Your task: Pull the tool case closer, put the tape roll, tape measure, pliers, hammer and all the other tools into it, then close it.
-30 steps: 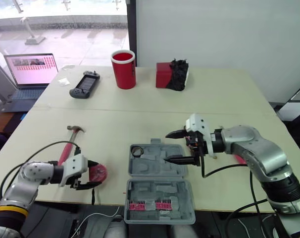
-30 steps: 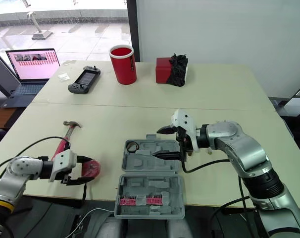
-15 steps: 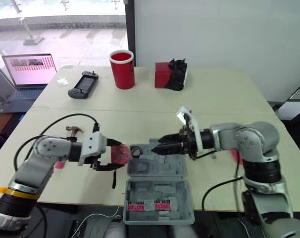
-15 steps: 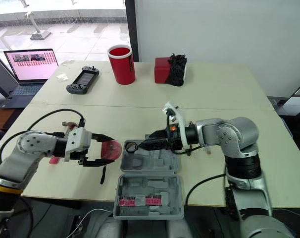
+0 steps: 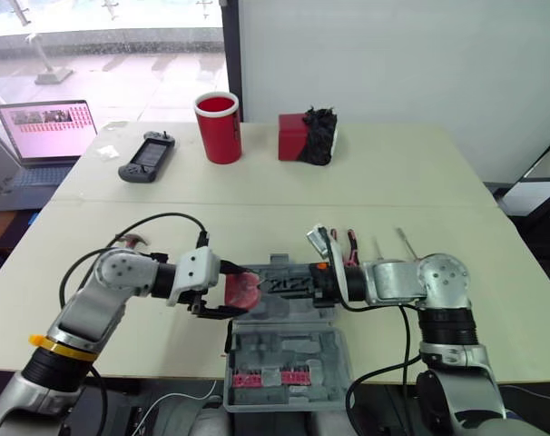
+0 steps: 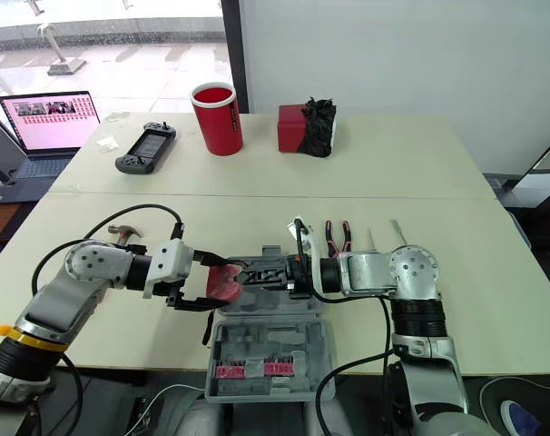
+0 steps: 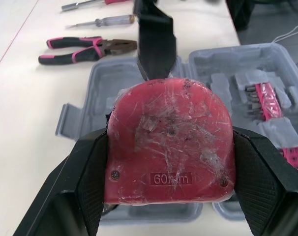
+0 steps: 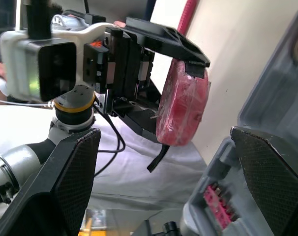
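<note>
The left gripper is closed from both sides on the red tape measure, which is held at the left side of the open grey tool case — whether it touches the case cannot be told. The case lies at the near edge of the table, with a row of pink bits in its near half. Over the far half the right gripper is stretched toward the tape measure, its fingers spread apart. Further right, pink-handled pliers and two screwdrivers are laid on the table — near one another, not touching.
</note>
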Motion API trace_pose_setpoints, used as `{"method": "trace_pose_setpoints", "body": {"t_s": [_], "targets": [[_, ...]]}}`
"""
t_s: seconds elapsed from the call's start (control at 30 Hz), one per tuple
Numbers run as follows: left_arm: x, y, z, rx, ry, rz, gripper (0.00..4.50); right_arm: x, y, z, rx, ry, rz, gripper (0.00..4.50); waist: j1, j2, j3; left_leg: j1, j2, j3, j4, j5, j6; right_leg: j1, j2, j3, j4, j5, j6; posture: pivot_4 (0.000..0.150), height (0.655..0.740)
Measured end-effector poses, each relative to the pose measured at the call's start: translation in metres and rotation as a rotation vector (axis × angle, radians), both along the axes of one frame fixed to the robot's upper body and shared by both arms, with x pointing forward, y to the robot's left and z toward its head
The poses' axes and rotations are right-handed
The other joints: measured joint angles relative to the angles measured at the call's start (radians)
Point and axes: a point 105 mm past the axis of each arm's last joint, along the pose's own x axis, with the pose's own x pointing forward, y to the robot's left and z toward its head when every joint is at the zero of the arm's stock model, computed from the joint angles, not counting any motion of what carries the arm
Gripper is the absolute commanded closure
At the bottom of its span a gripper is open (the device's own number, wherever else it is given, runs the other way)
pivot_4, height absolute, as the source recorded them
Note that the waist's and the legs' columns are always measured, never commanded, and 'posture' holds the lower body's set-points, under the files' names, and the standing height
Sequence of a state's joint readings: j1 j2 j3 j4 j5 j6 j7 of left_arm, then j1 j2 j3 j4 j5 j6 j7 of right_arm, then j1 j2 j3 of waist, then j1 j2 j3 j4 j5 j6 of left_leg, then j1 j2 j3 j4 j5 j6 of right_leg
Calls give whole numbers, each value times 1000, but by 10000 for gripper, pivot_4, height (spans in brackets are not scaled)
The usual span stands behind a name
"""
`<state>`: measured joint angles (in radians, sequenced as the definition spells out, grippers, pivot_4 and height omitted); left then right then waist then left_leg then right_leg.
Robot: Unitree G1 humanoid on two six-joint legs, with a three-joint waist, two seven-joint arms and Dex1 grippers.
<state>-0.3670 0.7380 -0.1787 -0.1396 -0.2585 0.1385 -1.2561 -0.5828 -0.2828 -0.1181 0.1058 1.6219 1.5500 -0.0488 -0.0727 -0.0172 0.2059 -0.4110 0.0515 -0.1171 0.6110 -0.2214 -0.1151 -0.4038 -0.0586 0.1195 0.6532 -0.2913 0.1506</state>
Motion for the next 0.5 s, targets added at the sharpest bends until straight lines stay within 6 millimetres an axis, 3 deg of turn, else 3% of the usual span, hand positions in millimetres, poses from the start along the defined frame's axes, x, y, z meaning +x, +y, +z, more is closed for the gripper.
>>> {"method": "trace_pose_setpoints", "body": {"t_s": [0.13,0.27,0.4,0.5], "targets": [[1,-3,-1,-13,-3,7,15472,-2,8,-3,7,64,-50,0,0,0,0,0,0,0,0,0,0,0,0,0,0,0,0,1500,7400],[2,-8,0,-35,-6,3,15472,-1,15,-7,40,124,-96,18022,1,0,0,0,0,0,0,0,0,0,0,0,0,0,0,1500,7400],[4,-10,3,-43,-18,1,15472,2,13,-13,23,148,-139,38976,1,0,0,0,0,0,0,0,0,0,0,0,0,0,0,1500,7400],[5,-9,3,-39,-21,6,15472,3,14,-14,34,158,-153,40610,0,0,0,0,1,0,0,0,0,0,1,0,0,0,0,1500,7400]]}}
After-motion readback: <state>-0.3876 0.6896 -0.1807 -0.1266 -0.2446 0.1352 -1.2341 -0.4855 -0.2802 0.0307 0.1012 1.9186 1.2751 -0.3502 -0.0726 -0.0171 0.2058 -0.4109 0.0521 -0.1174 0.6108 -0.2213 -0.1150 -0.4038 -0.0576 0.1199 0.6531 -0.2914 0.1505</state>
